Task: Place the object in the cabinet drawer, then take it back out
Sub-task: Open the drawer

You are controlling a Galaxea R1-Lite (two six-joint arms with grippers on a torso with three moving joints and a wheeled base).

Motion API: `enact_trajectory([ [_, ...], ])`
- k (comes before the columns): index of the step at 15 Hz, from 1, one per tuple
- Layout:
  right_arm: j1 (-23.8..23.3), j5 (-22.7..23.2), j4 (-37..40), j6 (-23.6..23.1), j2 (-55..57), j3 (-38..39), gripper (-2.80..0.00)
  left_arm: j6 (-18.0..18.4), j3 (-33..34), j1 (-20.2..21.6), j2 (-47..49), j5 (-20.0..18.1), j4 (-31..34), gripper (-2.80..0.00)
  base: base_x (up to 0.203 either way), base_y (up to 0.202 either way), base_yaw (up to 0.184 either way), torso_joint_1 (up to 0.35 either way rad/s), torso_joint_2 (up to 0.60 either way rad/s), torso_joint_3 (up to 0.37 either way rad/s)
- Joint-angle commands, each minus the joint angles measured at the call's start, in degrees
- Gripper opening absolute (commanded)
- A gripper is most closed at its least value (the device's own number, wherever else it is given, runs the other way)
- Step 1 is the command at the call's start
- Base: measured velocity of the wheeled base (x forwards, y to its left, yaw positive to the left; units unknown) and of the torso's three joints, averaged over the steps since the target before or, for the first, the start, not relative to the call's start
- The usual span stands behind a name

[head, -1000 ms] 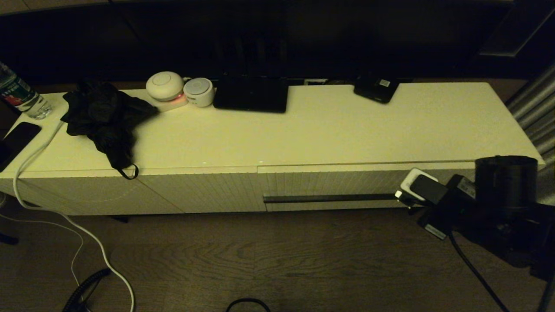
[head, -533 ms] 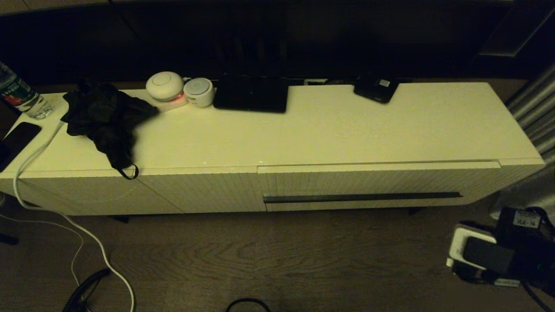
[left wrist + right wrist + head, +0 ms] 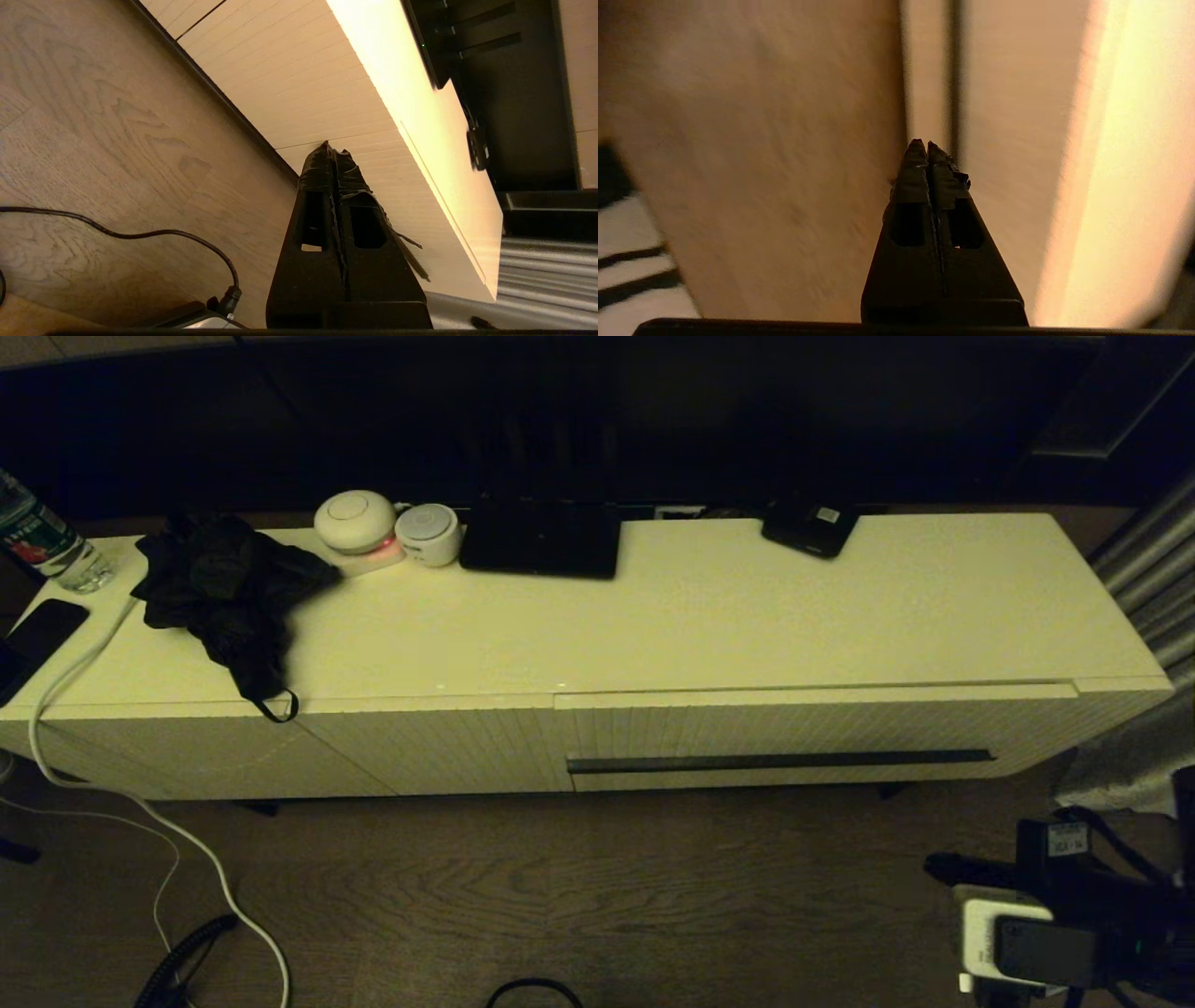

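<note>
The head view is showing the cabinet drawer (image 3: 822, 737) sitting shut in the lower right part of the frame, its ribbed front flush with the cabinet (image 3: 653, 616) and its dark handle strip (image 3: 780, 762) running left to right along the drawer's long axis. The small clear bottle with the grey-white cap is not showing in any view (only the bottle with a red-green label (image 3: 42, 541) is standing at the far upper left edge). At the lower right corner of the head view the right arm is hanging low over the wooden floor (image 3: 560, 896), well apart from the drawer, and its fingertips are showing there. The right wrist view is showing the right gripper (image 3: 927, 145) with its two black fingers pressed together and nothing between them, pointing at the blurred ribbed front. The left wrist view is showing the left gripper (image 3: 334, 149) likewise closed on nothing, low beside the cabinet's front, with a black cable (image 3: 140, 233) lying on the floor
</note>
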Motion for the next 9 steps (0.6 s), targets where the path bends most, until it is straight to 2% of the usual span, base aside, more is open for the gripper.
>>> enact_trajectory([
  [1,0.0,2.0,-1.3,-0.2,8.6,-0.3,-2.8,-0.3,0.0,0.0,-0.1,0.0,0.0,-2.8,0.0,0.0,0.0,0.0,0.0,0.0],
  [5,0.0,6.4,-8.1,1.8,17.5,-2.2,-2.8,-0.4,0.0,0.0,-0.1,0.0,0.0,-2.8,0.0,0.0,0.0,0.0,0.0,0.0],
  [6,-0.3,7.0,-9.5,2.0,18.7,-2.6,-1.62,-0.3,0.0,0.0,-0.1,0.0,0.0,-2.8,0.0,0.0,0.0,0.0,0.0,0.0],
  [7,-0.7,7.5,-9.9,2.0,19.6,-3.0,0.0,-0.3,0.0,0.0,-0.1,0.0,0.0,-2.8,0.0,0.0,0.0,0.0,0.0,0.0],
  [9,-1.8,9.9,-10.2,2.0,21.8,-3.1,0.0,-0.4,0.0,0.0,-0.1,0.0,0.0,-2.8,0.0,0.0,0.0,0.0,0.0,0.0],
])
